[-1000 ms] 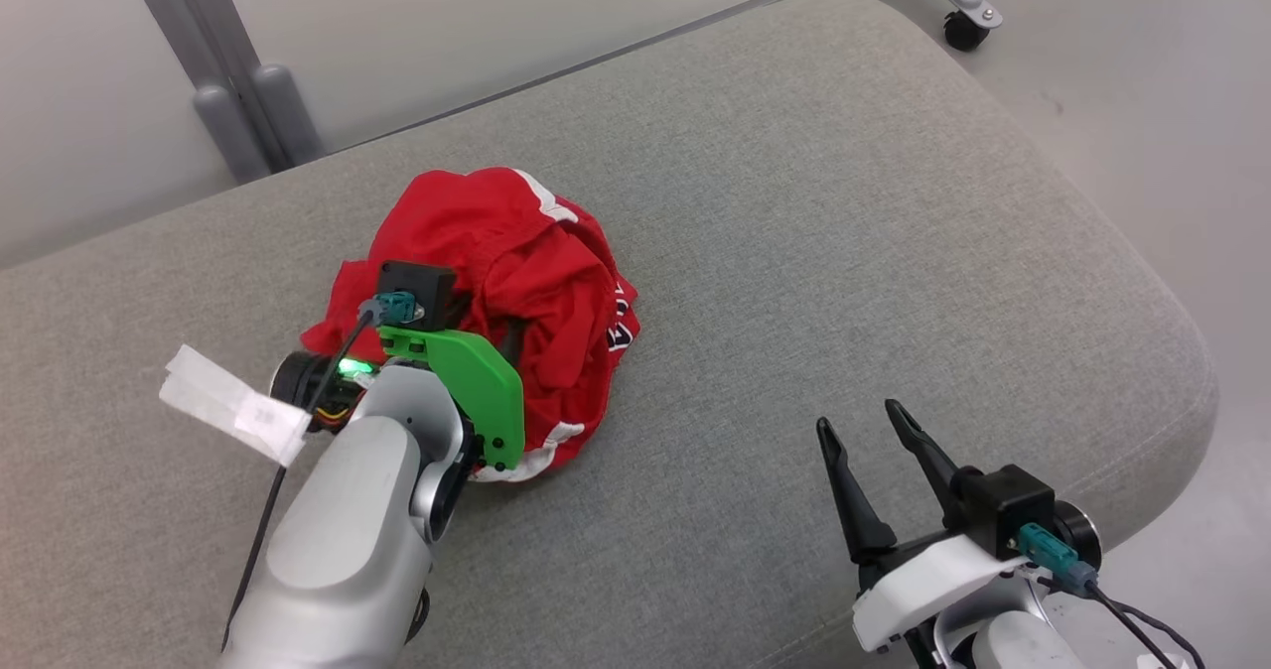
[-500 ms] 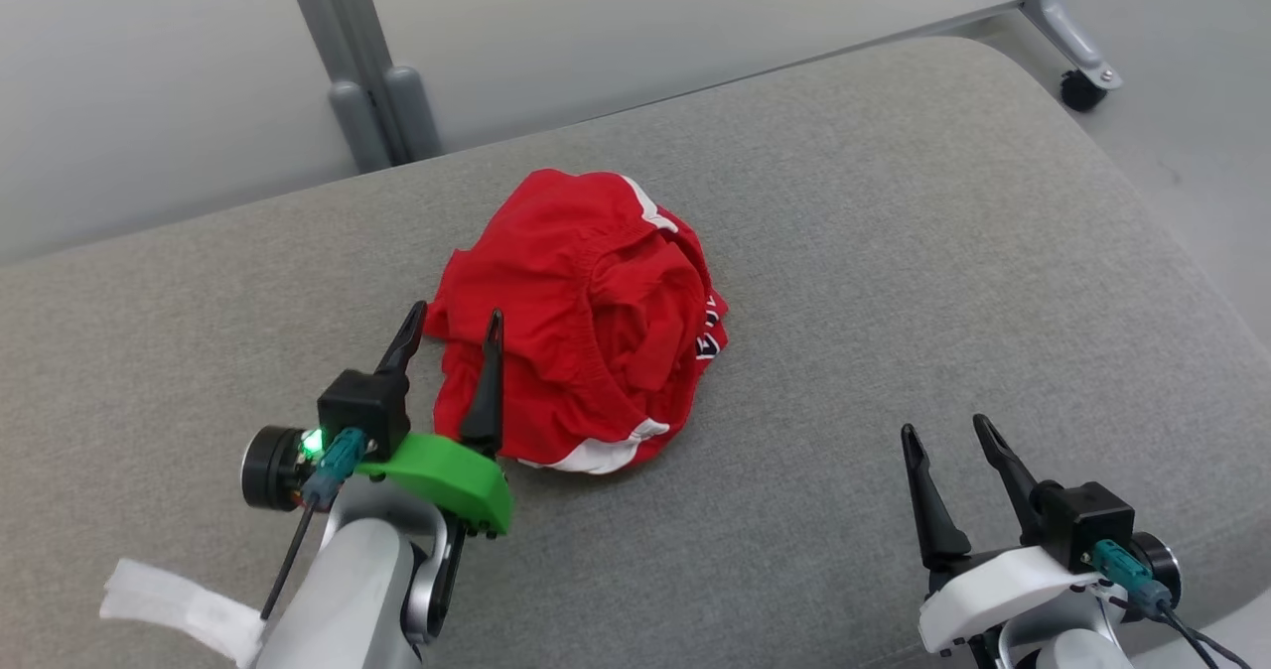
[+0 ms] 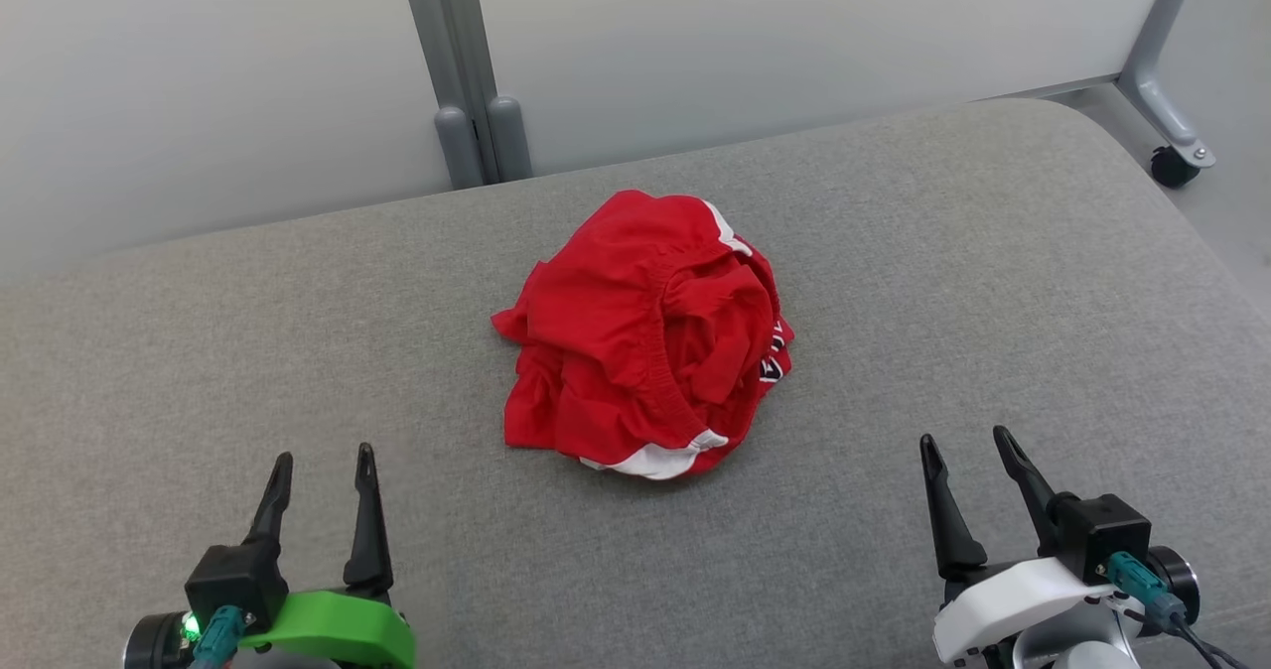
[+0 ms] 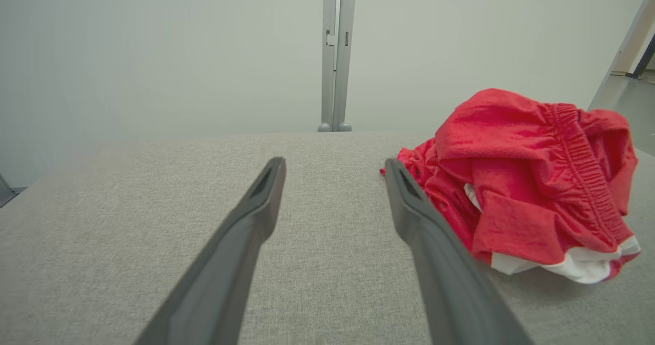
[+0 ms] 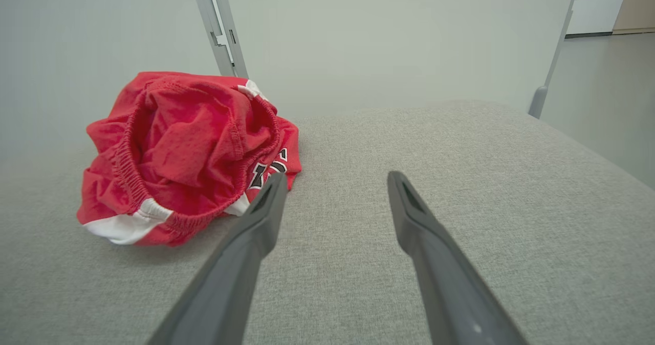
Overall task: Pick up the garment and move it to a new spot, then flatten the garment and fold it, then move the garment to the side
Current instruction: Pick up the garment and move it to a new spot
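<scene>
Left gripper (image 3: 325, 456) sits at the lower left of the head view, low over the grey fabric surface (image 3: 894, 282). There is a green mount (image 3: 333, 624) at its base with a small green light on. Its fingers (image 3: 368, 520) are spread wide, hold nothing and point away from the robot. It is well apart from the garment (image 3: 640, 336), which lies ahead and to its right. In the left wrist view the left gripper (image 4: 335, 162) shows both fingers open with bare fabric between them. The garment (image 4: 527, 181) is off to the right there, outside the gap.

A grey metal post (image 3: 467, 73) stands behind the far edge of the surface, between pale partition panels (image 3: 199, 83).

The garment is red and crumpled in a loose heap near the middle of the surface, closer to the far edge than to the grippers. It is not flattened or folded. An elastic waistband curves through the heap, white trim (image 3: 660, 461) shows at the near edge, and some lettering (image 3: 775, 361) shows on the right side, too bunched to read.

Right gripper (image 3: 965, 438) is at the lower right on a white mount (image 3: 1003, 604). Its fingers (image 3: 945, 510) are also wide apart and empty, with the tips pointing up the view, well apart from the garment. In the right wrist view the right gripper (image 5: 337, 176) is open over bare fabric. The garment (image 5: 189, 145) lies to the left, beyond the left-hand finger.

At the far right, a caster wheel (image 3: 1175, 166) on a grey frame leg rests on the floor past the corner of the surface.
</scene>
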`<state>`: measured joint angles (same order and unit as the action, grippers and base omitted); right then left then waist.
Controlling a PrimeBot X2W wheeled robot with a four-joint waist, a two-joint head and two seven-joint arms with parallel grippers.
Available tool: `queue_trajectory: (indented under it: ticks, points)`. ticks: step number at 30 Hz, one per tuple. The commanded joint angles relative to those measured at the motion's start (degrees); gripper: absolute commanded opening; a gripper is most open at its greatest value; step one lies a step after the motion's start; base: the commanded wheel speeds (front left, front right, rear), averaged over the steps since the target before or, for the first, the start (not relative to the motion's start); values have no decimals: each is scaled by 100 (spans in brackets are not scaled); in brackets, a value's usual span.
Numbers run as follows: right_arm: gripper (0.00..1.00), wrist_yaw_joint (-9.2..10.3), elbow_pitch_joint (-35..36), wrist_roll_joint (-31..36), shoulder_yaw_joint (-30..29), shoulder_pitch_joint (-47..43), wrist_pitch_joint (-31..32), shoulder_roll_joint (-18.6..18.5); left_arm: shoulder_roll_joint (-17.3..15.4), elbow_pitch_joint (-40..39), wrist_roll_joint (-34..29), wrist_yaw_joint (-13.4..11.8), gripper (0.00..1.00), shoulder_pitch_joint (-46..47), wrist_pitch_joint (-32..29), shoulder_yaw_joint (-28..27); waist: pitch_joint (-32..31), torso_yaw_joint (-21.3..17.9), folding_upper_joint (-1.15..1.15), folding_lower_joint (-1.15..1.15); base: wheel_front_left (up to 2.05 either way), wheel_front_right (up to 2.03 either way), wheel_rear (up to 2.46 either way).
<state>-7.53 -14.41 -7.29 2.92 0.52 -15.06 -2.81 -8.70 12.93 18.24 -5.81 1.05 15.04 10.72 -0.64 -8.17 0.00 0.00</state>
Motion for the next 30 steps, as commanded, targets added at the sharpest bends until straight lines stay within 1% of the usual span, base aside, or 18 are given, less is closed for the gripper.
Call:
queue_trajectory:
  ticks: [1, 5, 9, 12, 14, 20, 21, 24, 26, 30]
  points:
    - [100, 8, 21, 5, 14, -31, -18, -15, -53, -60, -32, 37, 100, -76, 19, -90, -4, 18, 0, 0, 0, 0, 0]
    - [100, 8, 32, -2, 56, -32, -18, -15, 18, 27, 13, 144, 100, -103, 19, -128, 21, -8, 0, 0, 0, 0, 0]
    - [100, 8, 25, -47, 151, 28, -18, -15, 43, 248, 131, 361, 100, 358, -204, -8, 98, -151, 0, 0, 0, 0, 0]
    - [100, 8, 21, -77, 205, 73, -18, -15, 96, 485, 260, 527, 100, 791, -700, 101, 175, -322, 0, 0, 0, 0, 0]
    - [100, 8, 22, -80, 235, 88, -18, -14, 130, 610, 409, 582, 100, 1099, -1081, 125, 225, -449, 0, 0, 0, 0, 0]
    - [100, 8, 44, -190, 508, 232, -18, -14, 193, 885, 874, 564, 100, 2056, -2611, 120, 461, -951, 0, 0, 0, 0, 0]
    - [100, 8, 47, -205, 550, 252, -18, -13, 207, 876, 967, 566, 100, 2167, -2751, 82, 497, -1017, 0, 0, 0, 0, 0]
    - [100, 8, 50, -264, 648, 291, -18, -12, 154, 999, 1146, 461, 100, 2402, -3473, 61, 596, -1208, 0, 0, 0, 0, 0]
    - [100, 8, 65, -300, 696, 338, -18, -13, 112, 1016, 1238, 381, 100, 2554, -3809, 19, 660, -1297, 0, 0, 0, 0, 0]
    - [100, 8, 96, -364, 756, 357, -18, -11, 13, 1048, 1210, 201, 100, 2664, -4308, 50, 771, -1402, 0, 0, 0, 0, 0]
